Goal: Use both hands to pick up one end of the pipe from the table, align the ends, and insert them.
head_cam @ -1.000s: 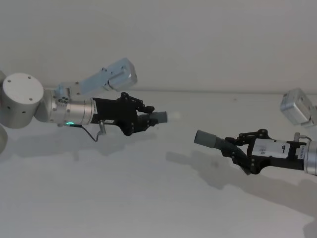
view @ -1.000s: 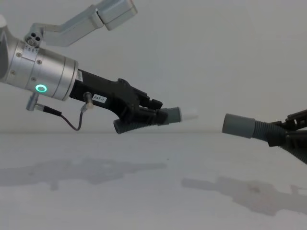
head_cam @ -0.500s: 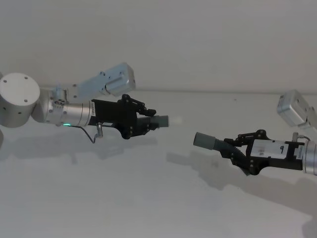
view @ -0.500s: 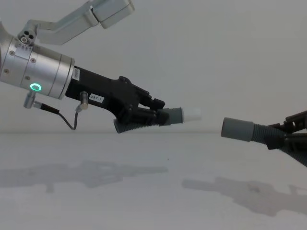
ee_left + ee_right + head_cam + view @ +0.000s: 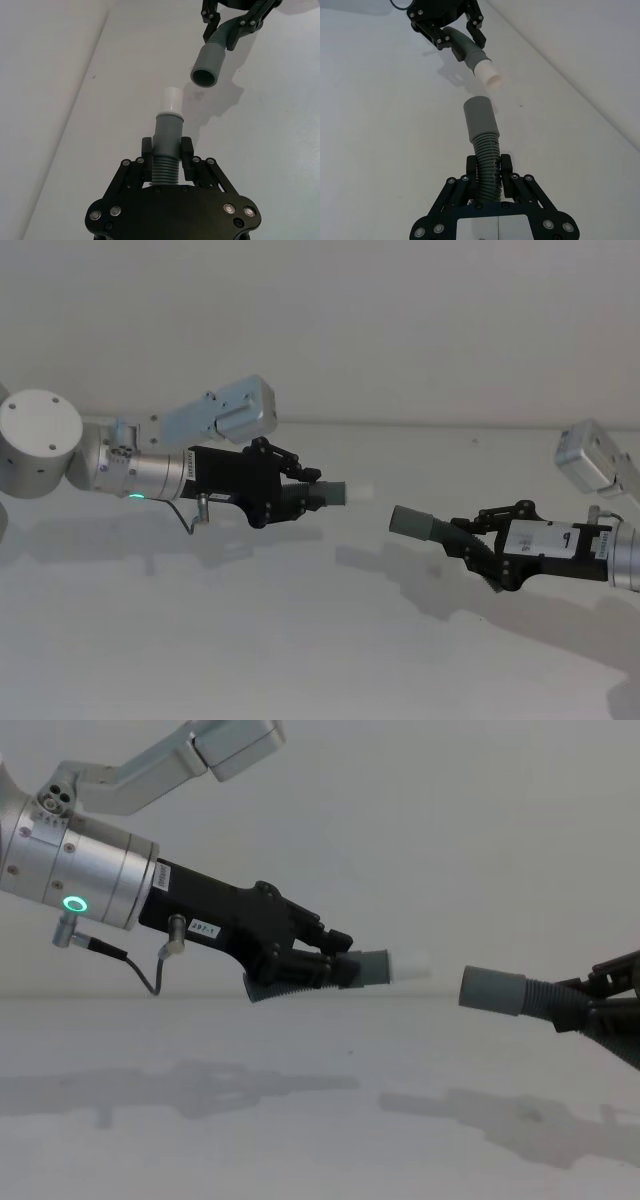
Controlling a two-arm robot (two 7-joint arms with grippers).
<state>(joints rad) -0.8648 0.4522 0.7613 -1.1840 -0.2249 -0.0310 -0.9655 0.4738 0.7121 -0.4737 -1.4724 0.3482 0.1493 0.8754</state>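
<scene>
Above the bench (image 5: pixel 300 640), at left, the left end effector (image 5: pixel 300 497) is clamped on the ribbed part of one pipe piece (image 5: pixel 330 970), whose long axis runs left to right; its grey cuff and narrower whitish tip (image 5: pixel 412 963) point right. Facing it from the right, the right end effector (image 5: pixel 478 550) grips the ribs of the other pipe piece (image 5: pixel 440 530), its open cuff (image 5: pixel 492 990) aimed left. Both pieces are held clear of the bench. Tip and cuff are near but apart, the cuff mouth lying slightly lower in the chest view and nearer in the head view. Judging by this, insertion needs that offset closed, then a straight push together.
</scene>
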